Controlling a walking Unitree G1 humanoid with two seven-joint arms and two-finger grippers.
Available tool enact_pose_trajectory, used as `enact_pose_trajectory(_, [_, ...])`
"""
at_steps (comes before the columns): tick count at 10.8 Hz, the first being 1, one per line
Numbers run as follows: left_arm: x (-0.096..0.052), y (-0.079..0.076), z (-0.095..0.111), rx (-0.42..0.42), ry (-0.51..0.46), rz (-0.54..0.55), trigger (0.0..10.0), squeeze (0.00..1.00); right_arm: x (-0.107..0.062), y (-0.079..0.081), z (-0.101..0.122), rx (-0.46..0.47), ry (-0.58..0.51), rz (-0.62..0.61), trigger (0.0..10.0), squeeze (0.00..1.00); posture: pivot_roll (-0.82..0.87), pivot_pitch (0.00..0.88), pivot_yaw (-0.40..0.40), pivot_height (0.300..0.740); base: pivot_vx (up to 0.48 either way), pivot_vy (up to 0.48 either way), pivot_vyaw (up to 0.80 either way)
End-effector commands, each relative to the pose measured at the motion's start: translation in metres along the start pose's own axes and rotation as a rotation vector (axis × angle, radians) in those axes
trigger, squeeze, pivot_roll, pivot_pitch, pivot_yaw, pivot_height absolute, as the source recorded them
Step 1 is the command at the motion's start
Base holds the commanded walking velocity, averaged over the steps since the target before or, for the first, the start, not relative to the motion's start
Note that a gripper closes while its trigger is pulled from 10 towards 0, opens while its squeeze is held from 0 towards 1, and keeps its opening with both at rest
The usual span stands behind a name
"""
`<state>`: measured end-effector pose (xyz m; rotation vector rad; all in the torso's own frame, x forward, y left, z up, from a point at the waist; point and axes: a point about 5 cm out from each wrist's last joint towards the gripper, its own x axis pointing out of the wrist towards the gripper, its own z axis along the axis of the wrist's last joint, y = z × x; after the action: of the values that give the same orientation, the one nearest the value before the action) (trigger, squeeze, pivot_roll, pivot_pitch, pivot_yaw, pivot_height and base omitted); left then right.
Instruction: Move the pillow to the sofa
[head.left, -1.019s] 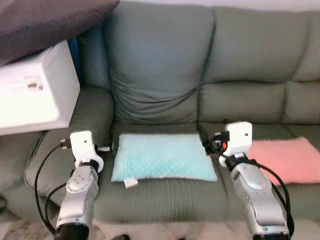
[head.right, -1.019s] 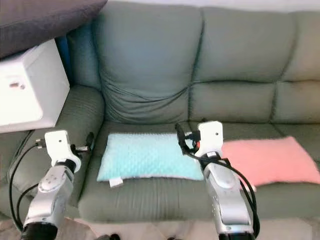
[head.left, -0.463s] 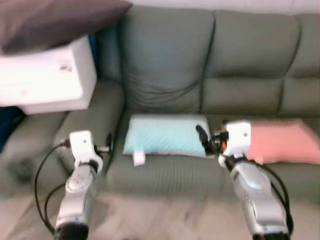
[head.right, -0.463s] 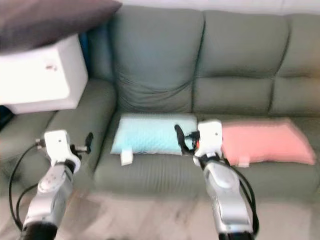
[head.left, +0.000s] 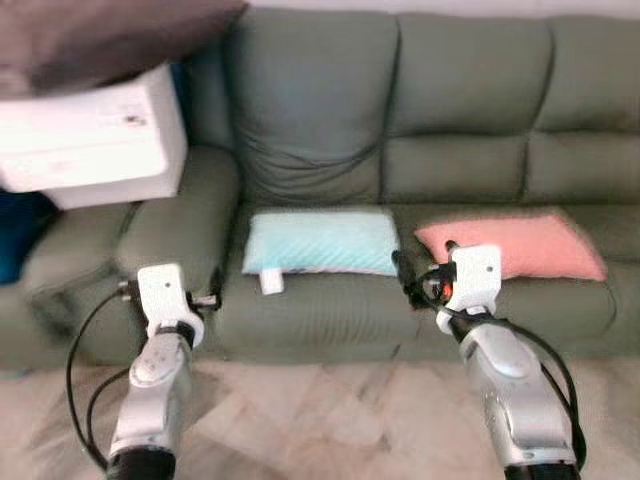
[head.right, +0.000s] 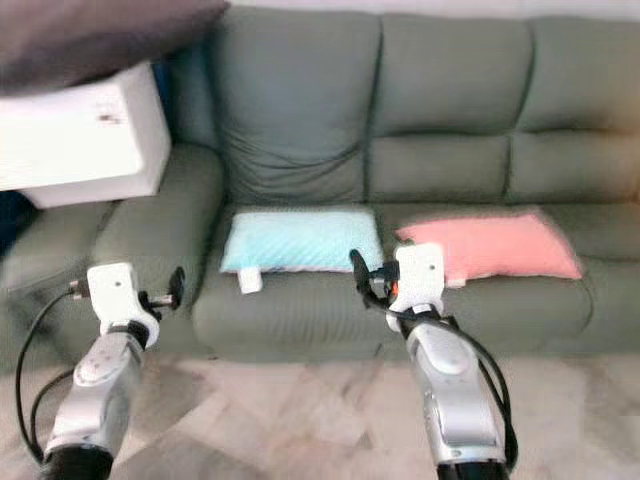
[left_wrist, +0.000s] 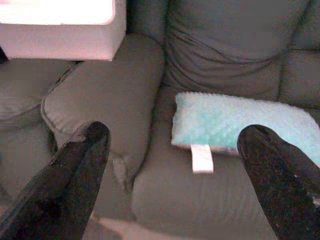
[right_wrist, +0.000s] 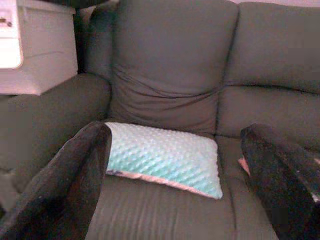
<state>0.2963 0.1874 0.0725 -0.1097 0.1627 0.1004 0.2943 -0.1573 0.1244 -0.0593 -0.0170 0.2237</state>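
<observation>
Grey-green sofa (head.left: 460, 170) ahead of you, three seats wide. Aqua pillow (head.left: 320, 242) lies flat on the seat cushion at about 11 o'clock, its white tag (head.left: 270, 283) hanging over the front edge. Pink pillow (head.left: 515, 245) rests on the next seat, at 1 o'clock, just beside the aqua one without clearly touching it. White box (head.left: 95, 140) sits on the armrest at 10 o'clock, dark cushion (head.left: 100, 40) on top of it.

Left gripper (left_wrist: 170, 165) hangs out over the marble floor (head.left: 330, 420), fingers (left_wrist: 75, 170) spread wide, holding nothing. Right gripper (right_wrist: 175, 165) likewise, fingers (right_wrist: 75, 170) well apart and empty, aimed at the aqua pillow.

Judgement: the pillow looks placed; the step in hand reads as clearing away. Keep both arms level and fingers apart as you stand off, so nothing snags the tag or drags the pillow off the seat edge. Watch your feet on the polished floor.
</observation>
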Motion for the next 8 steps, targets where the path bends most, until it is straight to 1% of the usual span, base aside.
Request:
enact_pose_trajectory(1, [0.0029, -0.0062, 0.0049, 0.009, -0.021, -0.027, 10.0, 0.0, 0.002, -0.0033, 0.006, 0.004, -0.021, -0.01, 10.0, 0.0, -0.21, 0.01, -0.01, 0.74, 0.0, 0.0, 0.0])
enact_pose_trajectory(3, [0.0043, -0.0076, 0.0062, -0.002, -0.024, -0.026, 10.0, 0.0, 0.0038, -0.0041, 0.0074, 0.003, -0.021, -0.011, 10.0, 0.0, -0.21, 0.003, -0.011, 0.74, 0.0, 0.0, 0.0])
enact_pose_trajectory(4, [0.0054, -0.0086, 0.007, 0.008, -0.029, -0.041, 10.0, 0.0, 0.0056, -0.0056, 0.0061, 0.001, -0.003, -0.02, 10.0, 0.0, -0.21, 0.001, -0.014, 0.74, 0.0, 0.0, -0.8])
enact_pose_trajectory(5, [0.006, -0.01, 0.0072, 0.034, -0.053, -0.061, 10.0, 0.0, 0.0059, -0.0064, 0.0052, -0.009, 0.002, -0.021, 10.0, 0.0, -0.21, 0.003, -0.014, 0.74, 0.0, 0.0, -0.8])
enact_pose_trajectory(6, [0.0051, -0.0094, 0.0028, 0.008, -0.036, -0.061, 10.0, 0.0, 0.0049, -0.0062, 0.0034, -0.01, 0.009, -0.025, 10.0, 0.0, -0.21, 0.003, -0.014, 0.74, 0.0, 0.0, -0.8])
enact_pose_trajectory(7, [0.0036, -0.0103, 0.0019, 0.022, -0.045, -0.072, 10.0, 0.0, 0.0042, -0.0052, 0.0013, -0.018, 0.021, -0.025, 10.0, 0.0, -0.21, 0.004, -0.018, 0.74, 0.0, 0.0, -0.77])
enact_pose_trajectory(8, [0.0036, -0.0119, 0.0022, -0.001, -0.054, -0.062, 10.0, 0.0, 0.0048, -0.0058, 0.0013, -0.028, 0.026, -0.023, 10.0, 0.0, -0.22, 0.004, -0.019, 0.74, 0.0, 0.0, -0.76])
